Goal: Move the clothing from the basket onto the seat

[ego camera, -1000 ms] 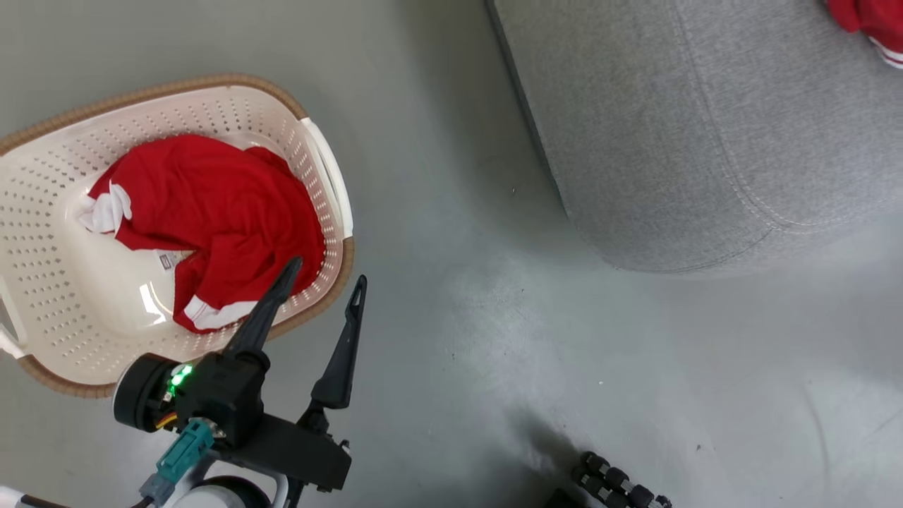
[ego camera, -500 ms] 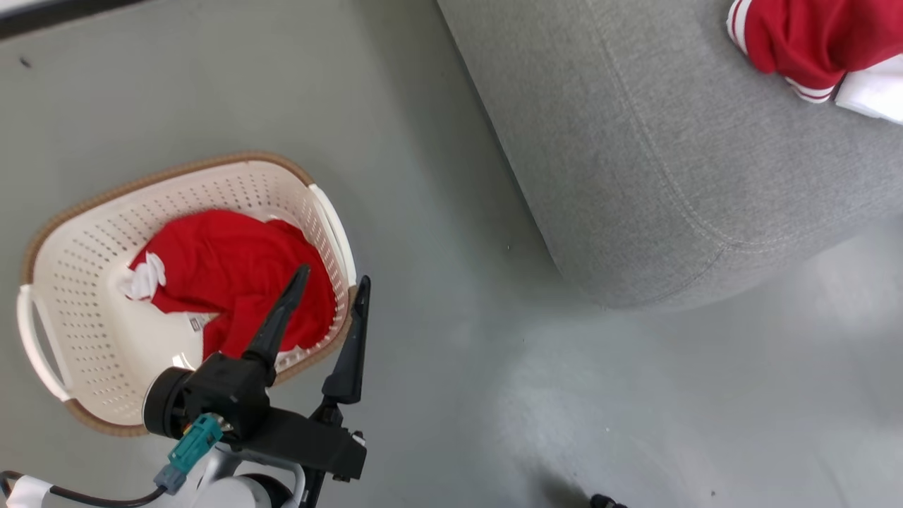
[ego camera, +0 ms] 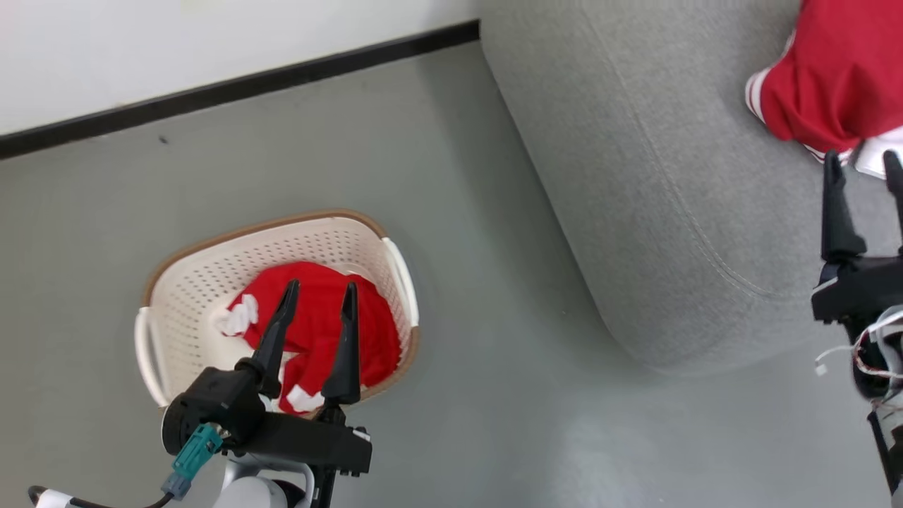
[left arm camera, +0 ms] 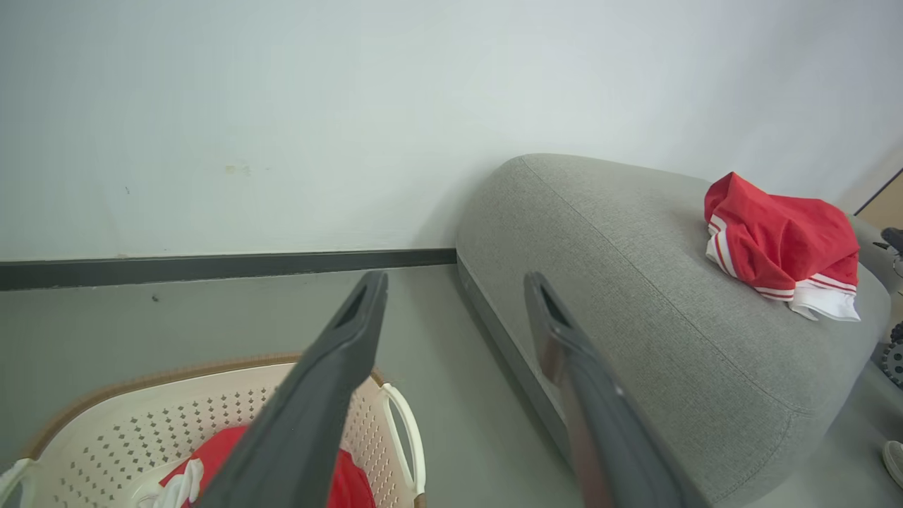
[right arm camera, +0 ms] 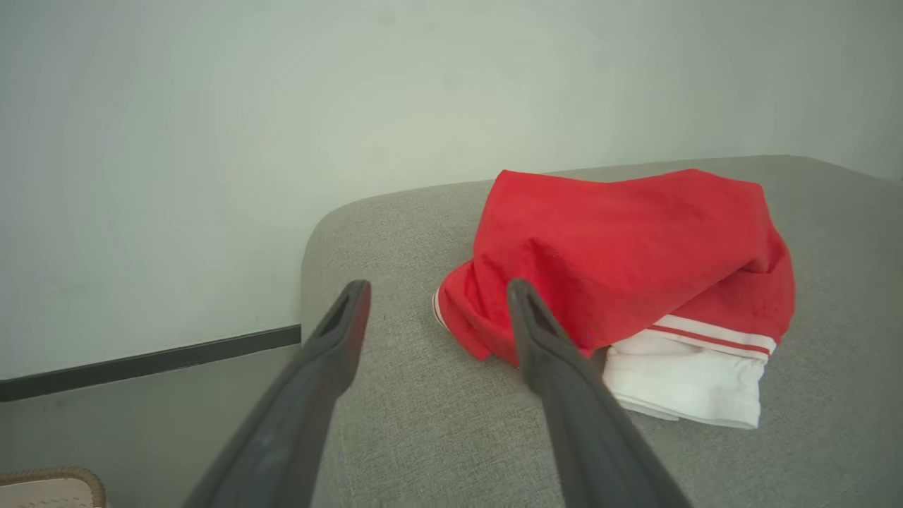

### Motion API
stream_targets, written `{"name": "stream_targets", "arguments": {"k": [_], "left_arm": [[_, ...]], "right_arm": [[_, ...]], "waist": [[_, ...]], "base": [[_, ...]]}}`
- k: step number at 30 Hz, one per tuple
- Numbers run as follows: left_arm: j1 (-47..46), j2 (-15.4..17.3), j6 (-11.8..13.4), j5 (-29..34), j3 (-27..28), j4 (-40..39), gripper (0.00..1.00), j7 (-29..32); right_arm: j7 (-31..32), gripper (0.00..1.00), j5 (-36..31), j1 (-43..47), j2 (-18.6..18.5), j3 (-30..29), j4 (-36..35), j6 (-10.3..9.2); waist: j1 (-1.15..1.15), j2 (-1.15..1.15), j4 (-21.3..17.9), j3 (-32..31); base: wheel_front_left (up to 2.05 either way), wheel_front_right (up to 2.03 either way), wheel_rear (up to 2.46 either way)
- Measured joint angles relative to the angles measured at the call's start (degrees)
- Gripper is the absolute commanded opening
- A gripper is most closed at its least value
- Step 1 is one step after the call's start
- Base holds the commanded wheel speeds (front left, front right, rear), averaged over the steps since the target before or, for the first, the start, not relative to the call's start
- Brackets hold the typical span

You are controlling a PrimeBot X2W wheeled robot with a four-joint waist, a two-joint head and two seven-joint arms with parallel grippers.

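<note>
**Limp red clothing in the basket, left claw open above it**

Some of the clothing [ego camera: 377, 339] lies crumpled in the basket [ego camera: 204, 282] on the floor [ego camera: 494, 317]. A second garment [ego camera: 832, 77] rests on the seat [ego camera: 635, 176]. The cloth looks light, limp and likely to drape, so pinching a raised fold near its middle seems best. The left claw [ego camera: 320, 287] hangs over it, fingers spread and empty. The right claw [ego camera: 861, 159], also spread and empty, points at the second garment. Trailing cloth could snag on the basket's rim. Bare floor separates basket and seat.
</note>
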Motion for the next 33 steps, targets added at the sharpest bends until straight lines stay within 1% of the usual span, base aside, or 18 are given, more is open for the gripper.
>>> {"name": "stream_targets", "arguments": {"k": [7, 13, 18, 20, 27, 33], "left_arm": [[0.2, -0.9, 0.0, -1.3, 0.4, 3.3, 1.00, -1.4], [0.2, -1.2, -0.1, -1.8, 1.0, 6.6, 1.00, -2.1], [0.5, -1.4, -0.1, -2.2, 1.9, 8.9, 1.00, -2.8], [1.1, -1.4, -0.1, -2.5, 2.4, 9.6, 1.00, -2.9], [4.4, -1.3, -0.1, -2.5, 3.5, 10.6, 1.00, -3.3], [5.9, -0.9, -0.1, -2.5, 4.5, 11.0, 1.00, -3.5]], "right_arm": [[0.0, 1.00, 0.1, 5.1, 0.5, 1.9, -2.8, 0.00], [0.0, 1.00, 0.2, 10.3, 0.9, 1.4, -4.4, 0.00], [0.0, 1.00, 0.0, 14.5, 3.3, 1.2, -5.3, 0.00], [0.0, 1.00, -0.2, 15.6, 4.4, 1.3, -5.9, 0.00], [0.0, 1.00, -1.7, 20.3, 6.4, 2.7, -7.6, 0.00], [0.0, 1.00, -3.3, 21.6, 7.2, 3.4, -9.1, 0.00]], "waist": [[0.00, 0.00, 5.4, -4.2], [0.00, 0.01, 10.4, -7.5], [0.01, 0.01, 14.3, -10.4], [0.01, 0.01, 15.5, -11.8], [0.00, 0.00, 19.0, -16.3], [0.00, 0.01, 21.2, -18.8]], "base": [[0.00, 0.00, 0.00], [0.00, 0.00, 0.00], [0.00, 0.00, 0.00], [0.00, 0.00, 0.00], [0.00, 0.00, 0.00], [0.00, 0.00, 0.00]]}}
